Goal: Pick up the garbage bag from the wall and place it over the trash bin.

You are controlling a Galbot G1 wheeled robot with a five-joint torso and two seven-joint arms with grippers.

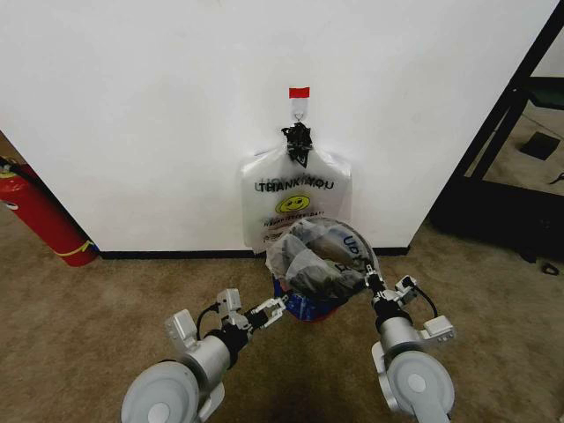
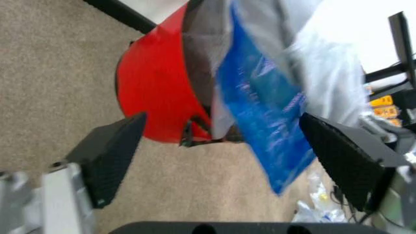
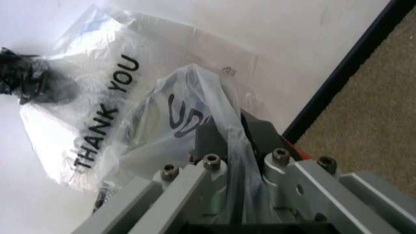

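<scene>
garbage bag [image 1: 319, 256]: crinkled, draped over trash bin [image 2: 153, 90] | by wall [image 1: 159, 115]

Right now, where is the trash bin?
In the head view, the trash bin stands on the carpet against the wall, centre, below the hanging bundle of bags, with the garbage bag draped over it.

We observe a brown short-pile carpet floor [image 1: 106, 308] as the sole supporting surface; it meets the white wall [image 1: 132, 106] along a black baseboard [image 1: 176, 255]. Standing directly on the floor, just in front of the wall, is the trash bin [image 1: 304, 308]; its red base [image 2: 153, 92] rests on the carpet in the left wrist view; a garbage bag [image 1: 317, 256] is draped over its top. At the floor's left edge a red fire extinguisher [image 1: 44, 216] stands tilted against the wall, near the baseboard, well apart from the bin. To the right, a black frame [image 1: 502, 132] rises from the floor beside the wall's end.
</scene>
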